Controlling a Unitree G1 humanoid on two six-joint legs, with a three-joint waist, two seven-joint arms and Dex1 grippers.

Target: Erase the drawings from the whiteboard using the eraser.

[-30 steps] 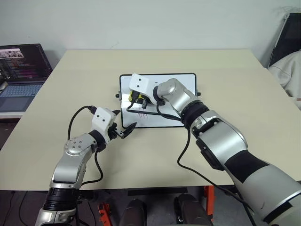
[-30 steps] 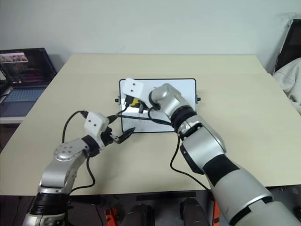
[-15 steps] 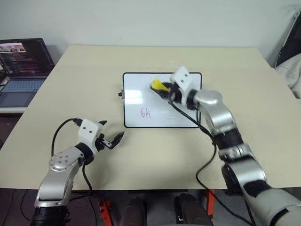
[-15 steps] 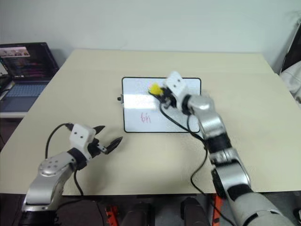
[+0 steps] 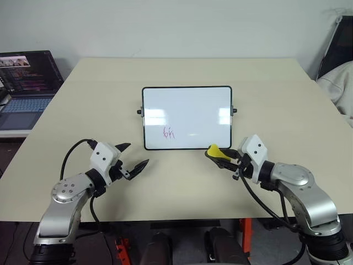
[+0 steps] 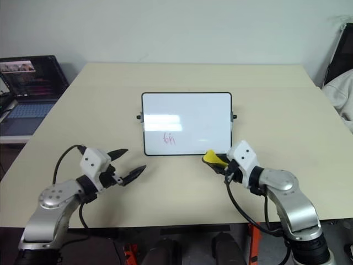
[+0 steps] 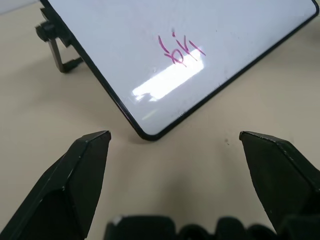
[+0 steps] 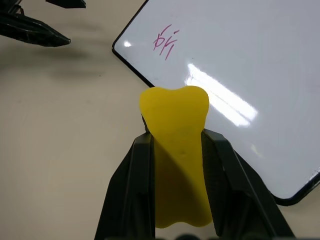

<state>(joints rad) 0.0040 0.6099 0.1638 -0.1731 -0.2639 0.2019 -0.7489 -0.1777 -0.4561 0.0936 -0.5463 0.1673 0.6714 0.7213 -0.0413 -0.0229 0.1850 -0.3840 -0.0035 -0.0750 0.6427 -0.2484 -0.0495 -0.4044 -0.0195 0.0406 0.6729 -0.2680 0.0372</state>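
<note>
Whiteboard (image 5: 186,117) tilted up on beige table (image 5: 287,99), propped on stand with small side knobs, well ahead of both sets of fingers. Drawings (image 5: 169,132) reduced to one small pink-red scribble low on board's left half, near front edge; rest of surface blank with glare streaks. Right gripper (image 5: 222,157) just off board's front right corner, clear of frame, fingers clamped narrow on eraser (image 5: 214,150). Eraser yellow, squeezed between both black pads, its rounded end sticking out past fingertips toward board, above table surface near board's front edge, not on writing. From right wrist view, eraser (image 8: 175,150) pinched mid-length, notched tip poking beyond fingers, scribble (image 8: 164,44) up ahead and to one side, well apart from tip. Left gripper (image 5: 134,157) off board's front left corner, fingers spread wide, nothing between them, tips aimed toward board corner. From left wrist view, both black fingertips (image 7: 82,175) far apart with board's rounded corner (image 7: 150,135) lying between and ahead of them, scribble (image 7: 180,50) farther on past corner. Not touching board. Laptop (image 5: 25,83) open on separate surface past table's left edge, far from either gripper. Black cables looping off both wrists.
</note>
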